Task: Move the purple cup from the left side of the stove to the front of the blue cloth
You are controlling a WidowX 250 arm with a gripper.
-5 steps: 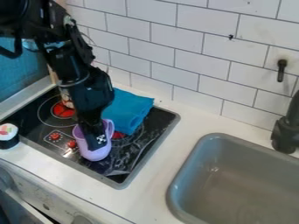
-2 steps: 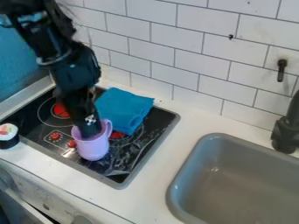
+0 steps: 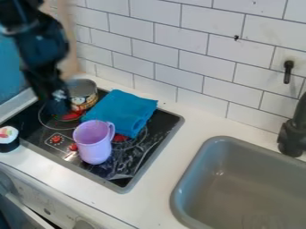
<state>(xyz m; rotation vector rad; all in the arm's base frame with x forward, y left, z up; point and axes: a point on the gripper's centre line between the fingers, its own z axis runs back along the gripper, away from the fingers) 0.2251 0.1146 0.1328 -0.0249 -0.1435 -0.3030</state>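
The black gripper (image 3: 58, 107) hangs over the back left of the stove, blurred, up and to the left of the purple cup and in front of a can. The purple cup (image 3: 94, 145) stands upright on the stove's front part, its handle toward the back right, apart from the gripper. Behind the cup lies a folded blue cloth (image 3: 122, 111). The metal can (image 3: 82, 95) with a printed label stands at the stove's back left, partly behind the gripper.
The black stove top (image 3: 122, 172) has red burner marks. A sushi-like toy (image 3: 8, 139) sits at its left front edge. On the right are a grey sink (image 3: 239, 188) and a black faucet (image 3: 293, 134). A tiled wall (image 3: 185, 58) runs along the back.
The gripper has come up out of the purple cup and moved left and back. The cup stays on the stove, and the can behind the arm has come into view.
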